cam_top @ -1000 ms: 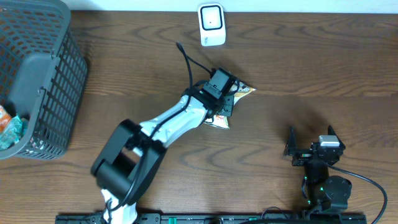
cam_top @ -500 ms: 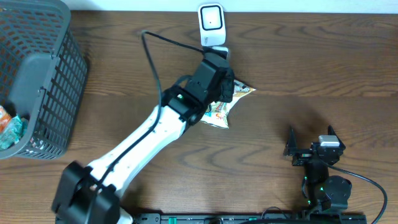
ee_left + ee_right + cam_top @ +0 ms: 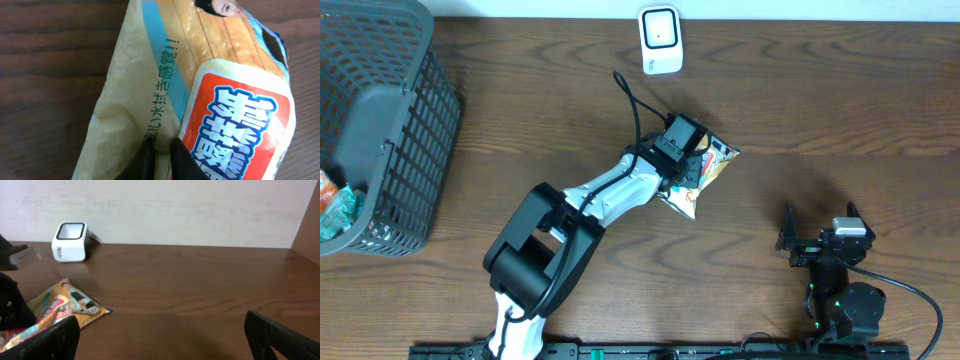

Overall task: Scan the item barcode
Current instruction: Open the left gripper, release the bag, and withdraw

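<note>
The item is a yellow and orange snack bag (image 3: 712,165) lying mid-table, about a hand's width in front of the white scanner (image 3: 660,40). My left gripper (image 3: 685,168) sits over the bag's left part. In the left wrist view the bag (image 3: 150,85) fills the frame, and the left gripper (image 3: 162,159) is shut, pinching a fold of the pale yellow film beside the red label. No barcode shows on the bag's visible face. My right gripper (image 3: 820,225) rests open near the front right, holding nothing; from its wrist view the right gripper (image 3: 165,337) faces the bag (image 3: 65,305) and scanner (image 3: 70,242).
A dark mesh basket (image 3: 390,110) stands at the far left edge with colourful packets (image 3: 335,205) inside. A black cable (image 3: 632,105) loops up from the left arm toward the scanner. Bare wooden tabletop lies between the bag and the right arm.
The left jaws have closed onto the bag. The left arm swung toward the scanner and came back, and the bag now lies slightly further right.
</note>
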